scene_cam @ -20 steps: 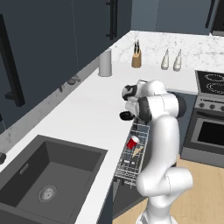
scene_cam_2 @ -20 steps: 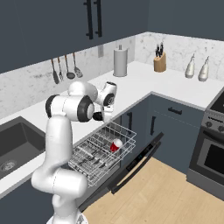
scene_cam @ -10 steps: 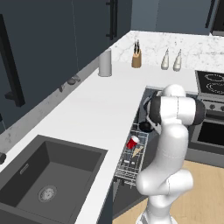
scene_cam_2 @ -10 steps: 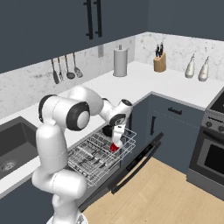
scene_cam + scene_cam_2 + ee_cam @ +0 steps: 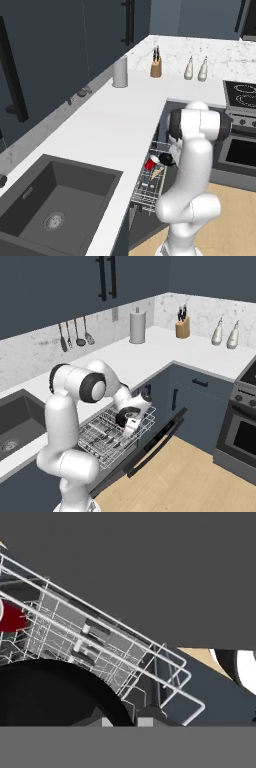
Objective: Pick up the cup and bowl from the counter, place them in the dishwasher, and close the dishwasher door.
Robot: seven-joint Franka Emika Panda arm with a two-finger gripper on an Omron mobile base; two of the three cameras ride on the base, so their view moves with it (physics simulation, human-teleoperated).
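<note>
The dishwasher door (image 5: pixel 156 440) hangs open and the grey wire rack (image 5: pixel 107 438) is pulled out below the counter (image 5: pixel 107 120). The red cup (image 5: pixel 151 163) lies in the rack, also seen at the left edge of the hand view as the cup (image 5: pixel 10 618). My gripper (image 5: pixel 130 419) is down at the rack, shut on the rim of the black bowl (image 5: pixel 50 697). The bowl (image 5: pixel 166 159) hangs just right of the cup, over the rack wires (image 5: pixel 125 649). My gripper (image 5: pixel 123 722) shows its tips beside the bowl's edge.
A dark sink (image 5: pixel 55 210) lies at the left of the counter. A grey cylinder (image 5: pixel 120 72), knife block (image 5: pixel 156 67) and two bottles (image 5: pixel 195 70) stand at the back. The steel oven (image 5: pixel 240 431) is to the right, across wooden floor (image 5: pixel 190 476).
The arm swung from above the counter edge out over the rack and came down into it, carrying the bowl. The cup stayed in the rack.
</note>
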